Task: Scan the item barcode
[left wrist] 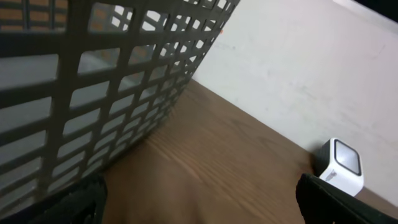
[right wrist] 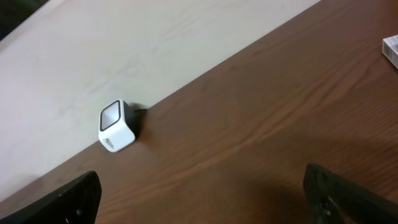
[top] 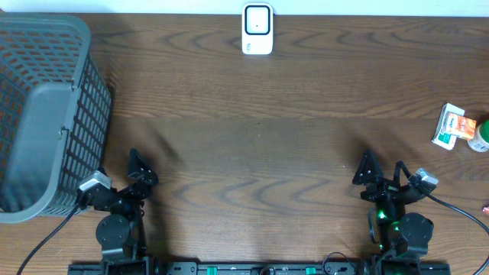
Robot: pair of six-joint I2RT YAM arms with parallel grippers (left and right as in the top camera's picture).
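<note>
I see the brown wooden desk (top: 260, 153) filling most of the overhead view, running back to a pale wall. The grey mesh basket (top: 38, 114) takes up its left side, and the left wrist camera looks along the basket's slatted wall at close range.

Both arms sit at the near edge, well apart. The left end effector (top: 141, 169) is beside the basket's near corner with its fingers (left wrist: 74, 202) spread wide, nothing between them but bare wood. The right end effector (top: 382, 172) is also spread wide and holds nothing; its dark fingertips (right wrist: 348, 196) frame the bottom corners of its own camera view.

The white barcode scanner (top: 257, 29) stands at the far edge in the middle, right against the wall, window facing forward. Both wrist cameras show it.

The item, a small white and orange box (top: 449, 126), lies flat near the desk's right edge, ahead of and to the right of the right arm. A small green-marked container (top: 480, 135), cut off by the frame, sits just beside it.
</note>
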